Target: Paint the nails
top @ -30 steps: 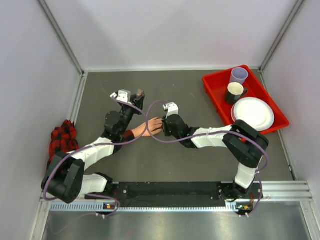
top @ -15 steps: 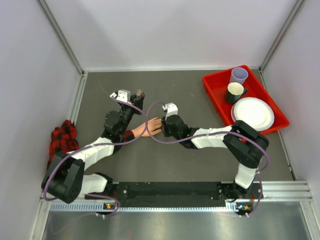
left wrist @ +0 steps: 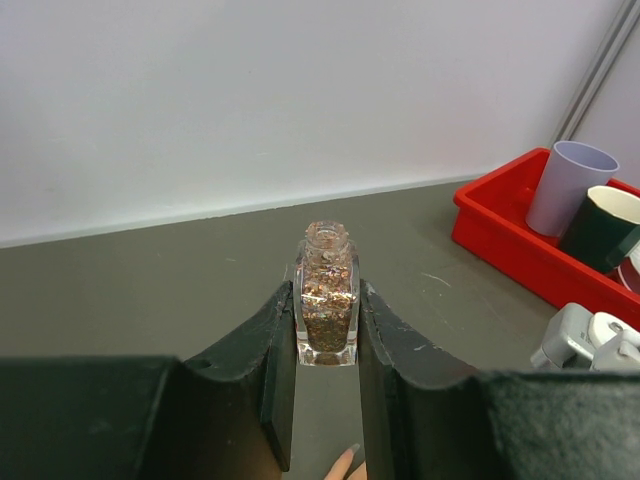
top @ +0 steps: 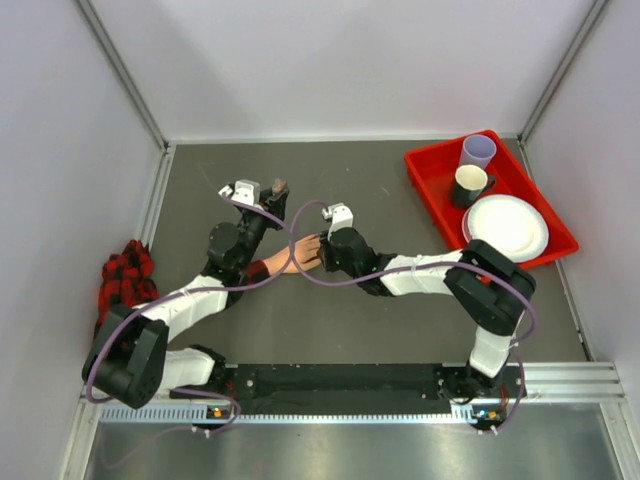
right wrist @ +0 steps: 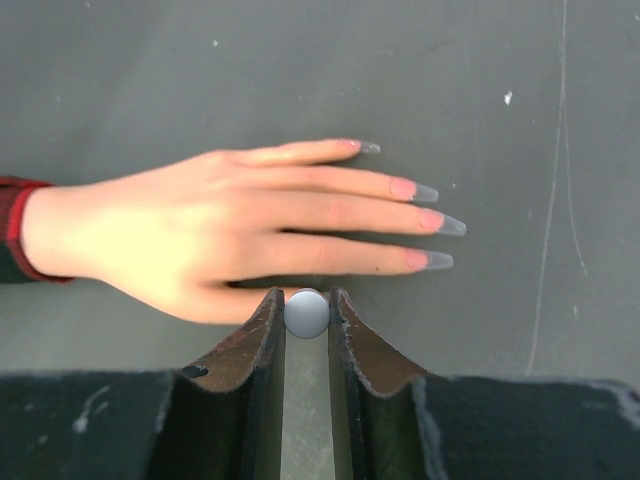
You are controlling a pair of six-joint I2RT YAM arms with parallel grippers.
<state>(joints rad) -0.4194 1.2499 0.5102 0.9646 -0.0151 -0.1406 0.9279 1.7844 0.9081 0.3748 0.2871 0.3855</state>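
Right wrist view. Right gripper [right wrist: 306, 300]: jaws almost closed, pinching a small grey round knob [right wrist: 306, 314] at the near edge of the hand. Just beyond: peach-coloured mannequin hand [right wrist: 220, 230], palm down on the dark grey table [right wrist: 150, 80], red sleeve cuff [right wrist: 12, 225] at its wrist. Nails [right wrist: 438, 224]: long grey-tinted plates on the fingertips, lying flat on the table.

Left wrist view. Left gripper [left wrist: 325, 335]: clamped on a square clear glass bottle of coppery glitter polish [left wrist: 326, 300], upright and uncapped. Farther right: red plastic tray [left wrist: 500, 235] holding a lilac tumbler [left wrist: 568, 185] and a black cup [left wrist: 605, 230].
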